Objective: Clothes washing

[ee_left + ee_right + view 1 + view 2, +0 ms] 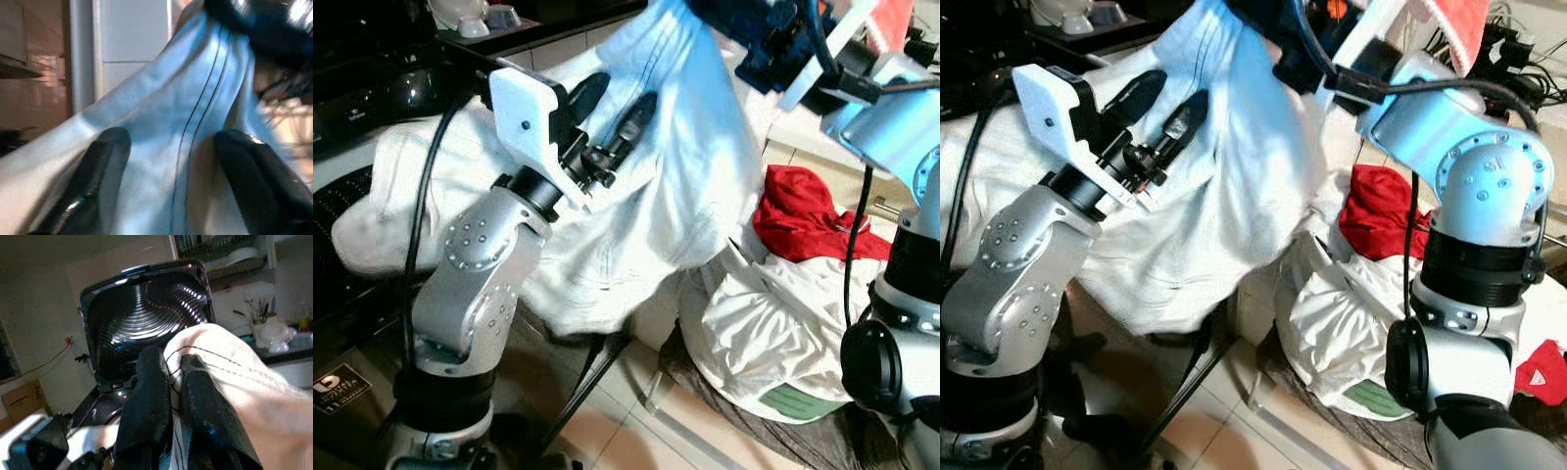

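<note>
The right gripper (166,396) is pinched tight on a fold of the white garment (646,186), holding it up in the upper middle of the frame, with the washer's open lid (146,318) beyond. The left gripper (612,122) sits spread wide against the cloth — nothing clamped. It looks light, floppy and a bit slippery, so grabbing a bunched seam beats flat fabric. More laundry — a red garment (808,220) — sits at right.
</note>
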Available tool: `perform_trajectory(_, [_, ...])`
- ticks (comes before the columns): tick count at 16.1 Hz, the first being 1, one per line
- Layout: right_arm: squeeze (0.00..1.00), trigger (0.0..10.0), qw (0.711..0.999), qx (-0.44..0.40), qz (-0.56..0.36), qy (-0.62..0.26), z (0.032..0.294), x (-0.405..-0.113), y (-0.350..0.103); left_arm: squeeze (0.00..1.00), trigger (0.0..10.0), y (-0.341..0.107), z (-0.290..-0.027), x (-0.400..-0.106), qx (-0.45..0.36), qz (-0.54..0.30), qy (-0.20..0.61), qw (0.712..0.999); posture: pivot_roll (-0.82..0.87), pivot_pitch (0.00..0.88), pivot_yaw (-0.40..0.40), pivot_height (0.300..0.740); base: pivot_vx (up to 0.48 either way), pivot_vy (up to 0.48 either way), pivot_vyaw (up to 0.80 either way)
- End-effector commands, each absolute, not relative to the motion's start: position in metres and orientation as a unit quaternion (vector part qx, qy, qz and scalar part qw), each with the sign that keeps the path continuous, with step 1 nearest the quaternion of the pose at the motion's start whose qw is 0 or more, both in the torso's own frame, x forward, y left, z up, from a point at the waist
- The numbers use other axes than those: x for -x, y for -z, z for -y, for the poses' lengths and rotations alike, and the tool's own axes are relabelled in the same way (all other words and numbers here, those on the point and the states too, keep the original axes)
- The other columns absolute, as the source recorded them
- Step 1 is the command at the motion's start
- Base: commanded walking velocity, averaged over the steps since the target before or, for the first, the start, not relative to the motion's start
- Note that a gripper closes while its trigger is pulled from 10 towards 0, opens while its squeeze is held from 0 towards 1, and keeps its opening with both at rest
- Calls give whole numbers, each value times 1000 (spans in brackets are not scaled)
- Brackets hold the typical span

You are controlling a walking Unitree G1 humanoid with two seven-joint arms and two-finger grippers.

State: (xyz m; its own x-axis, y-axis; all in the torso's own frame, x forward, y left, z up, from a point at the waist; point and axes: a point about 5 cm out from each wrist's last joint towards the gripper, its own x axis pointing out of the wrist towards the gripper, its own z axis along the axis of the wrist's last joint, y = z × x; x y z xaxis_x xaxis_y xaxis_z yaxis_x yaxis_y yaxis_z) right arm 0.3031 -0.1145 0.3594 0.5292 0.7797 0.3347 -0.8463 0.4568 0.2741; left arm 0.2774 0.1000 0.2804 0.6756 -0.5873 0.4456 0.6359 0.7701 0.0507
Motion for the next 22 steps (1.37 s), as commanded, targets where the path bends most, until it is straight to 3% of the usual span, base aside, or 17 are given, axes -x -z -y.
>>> perform_trajectory(1, [0,0,842,-213,85,-487,116,-297,-361,1000,10000,-285,-97,-268,79,233,371,895,-17,0,-27,740,0,0,0])
perform_trajectory(5, [0,0,842,-213,58,-493,112,-292,-345,1000,10000,-281,-88,-258,134,231,441,857,-20,0,-21,740,0,0,0])
perform_trajectory(9, [0,0,830,-213,52,-512,110,-282,-343,1000,10000,-258,-77,-274,58,186,405,893,-34,0,-8,740,0,0,0])
perform_trajectory(13, [0,0,819,-212,51,-531,111,-274,-343,1000,10000,-248,-81,-284,15,166,376,911,-36,0,-6,740,0,0,0])
perform_trajectory(14, [0,0,820,-213,49,-529,112,-274,-343,757,1529,-247,-82,-283,19,161,381,910,-35,0,-6,740,0,0,0])
perform_trajectory(15, [0,0,821,-213,49,-528,112,-274,-342,180,0,-247,-82,-283,19,159,385,909,-34,0,-6,740,0,0,0])
perform_trajectory(16, [0,0,821,-214,47,-527,111,-274,-342,0,0,-246,-83,-282,18,159,389,907,-30,0,-9,740,0,0,0])
perform_trajectory(22, [0,0,824,-215,41,-523,109,-275,-339,0,0,-246,-90,-283,7,161,380,911,-25,0,-9,740,0,0,0])
